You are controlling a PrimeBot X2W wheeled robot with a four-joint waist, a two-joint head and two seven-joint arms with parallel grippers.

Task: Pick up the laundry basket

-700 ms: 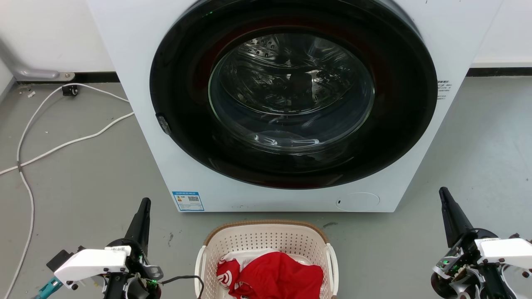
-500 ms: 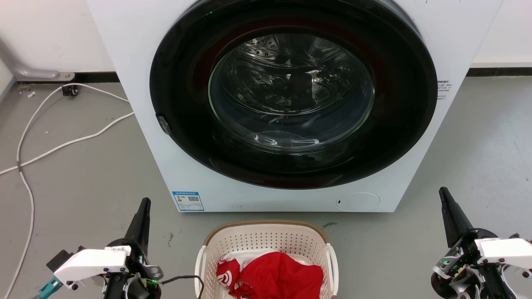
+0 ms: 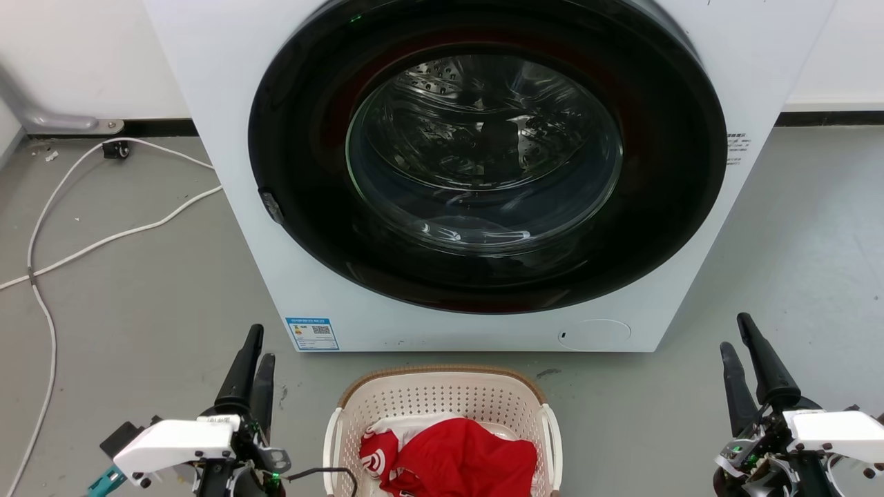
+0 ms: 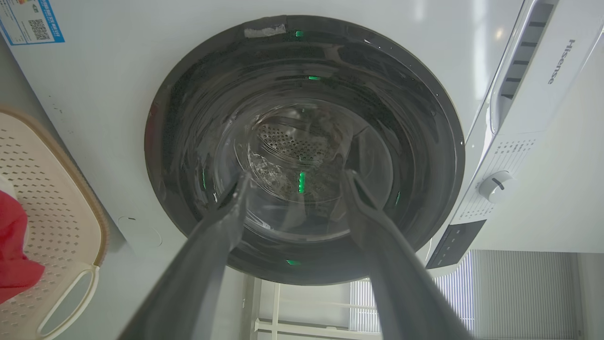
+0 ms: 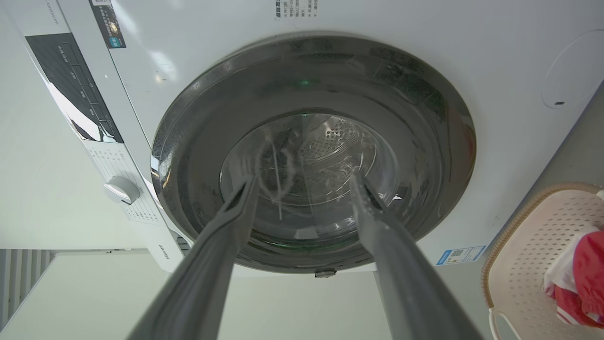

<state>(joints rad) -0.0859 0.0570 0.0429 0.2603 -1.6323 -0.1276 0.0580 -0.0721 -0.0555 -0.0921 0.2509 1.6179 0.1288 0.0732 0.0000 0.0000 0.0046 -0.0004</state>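
Observation:
The laundry basket [image 3: 442, 397] sits on the floor at the bottom centre of the head view, cream with perforated walls, a brown rim and white side handles, holding red and white cloth. Part of the basket [image 4: 52, 189] lies at the left edge of the left wrist view, and the basket [image 5: 524, 236] also lies at the lower right of the right wrist view. My left gripper [image 3: 257, 345] stands open to the left of the basket, apart from it. My right gripper [image 3: 733, 333] stands open far to its right. Nothing is between either pair of fingers.
A white washing machine [image 3: 228, 103] with a round dark glass door [image 3: 483, 159] stands right behind the basket. White cables [image 3: 90, 241] run over the grey floor at the left. Bare floor lies on both sides of the basket.
Both grippers have opened, so two fingers of each gripper now show apart where one dark finger showed before. Both grippers have shifted slightly. The basket has not moved.

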